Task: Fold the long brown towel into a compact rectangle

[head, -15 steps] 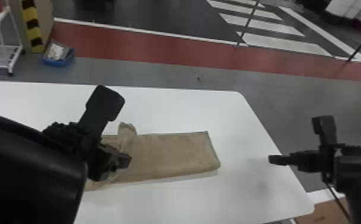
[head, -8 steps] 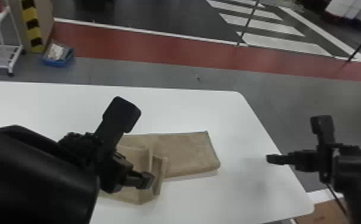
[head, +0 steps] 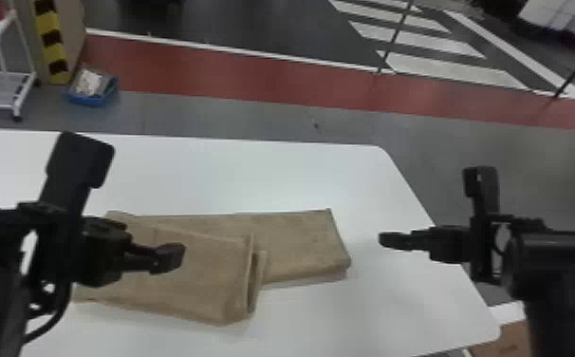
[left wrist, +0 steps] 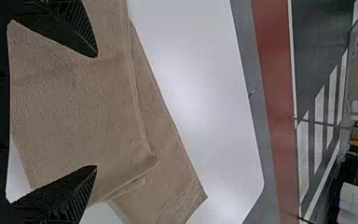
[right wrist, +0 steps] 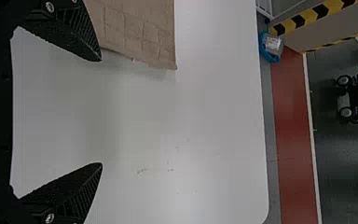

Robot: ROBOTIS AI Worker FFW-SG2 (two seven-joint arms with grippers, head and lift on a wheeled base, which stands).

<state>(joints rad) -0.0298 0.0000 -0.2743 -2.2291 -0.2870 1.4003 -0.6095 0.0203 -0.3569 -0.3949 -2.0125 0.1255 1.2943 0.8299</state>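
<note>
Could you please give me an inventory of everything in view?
towel: one, brown, on the table
table: one, white, under the towel
bin: one, blue, far left floor
wheeled rack: one, white, far left
hazard tape: two strips, yellow-black, far left
crosswalk: one, white-striped, background right
floor band: one, red, beyond table
cardboard: one, brown, near right corner
left end effector: one, black, over towel
right end effector: one, black, right of towel
</note>
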